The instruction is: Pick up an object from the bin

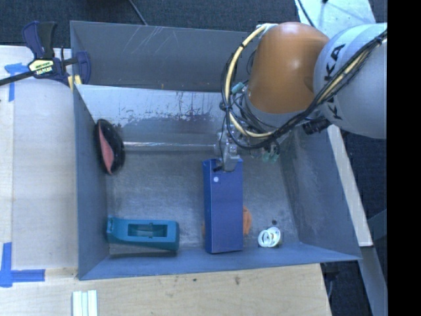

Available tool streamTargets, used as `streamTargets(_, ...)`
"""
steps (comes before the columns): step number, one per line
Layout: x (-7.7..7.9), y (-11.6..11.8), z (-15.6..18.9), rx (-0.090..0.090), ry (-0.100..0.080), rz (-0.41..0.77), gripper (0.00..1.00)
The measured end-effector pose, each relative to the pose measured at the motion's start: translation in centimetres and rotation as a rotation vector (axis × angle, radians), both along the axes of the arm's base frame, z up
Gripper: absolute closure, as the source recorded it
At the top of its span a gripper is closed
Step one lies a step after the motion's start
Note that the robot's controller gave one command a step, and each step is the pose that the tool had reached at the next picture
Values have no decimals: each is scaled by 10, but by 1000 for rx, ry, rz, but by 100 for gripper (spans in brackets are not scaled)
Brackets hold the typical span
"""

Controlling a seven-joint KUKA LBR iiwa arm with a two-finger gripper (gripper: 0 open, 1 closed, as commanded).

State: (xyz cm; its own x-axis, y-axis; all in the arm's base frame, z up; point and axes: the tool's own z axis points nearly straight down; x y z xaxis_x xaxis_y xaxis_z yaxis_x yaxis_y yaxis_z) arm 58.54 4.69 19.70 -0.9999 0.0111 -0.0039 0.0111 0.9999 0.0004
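My gripper (228,154) hangs under the orange wrist cover, low over the far end of a tall blue box (223,207) that lies lengthwise in the middle right of the bin. Its tip is at the box's upper edge. Something small and orange (246,221) peeks out beside the box's right side. A small white and silver roll (269,237) lies at the near right corner.
A teal tape dispenser (143,234) lies at the near left. A black brush with a pink face (109,146) leans against the far left wall. The arm comes in from the right over the bin's rim.
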Motion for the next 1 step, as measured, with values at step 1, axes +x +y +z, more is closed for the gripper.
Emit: streamTargets(1,11,1,54,0,5,-13,100)
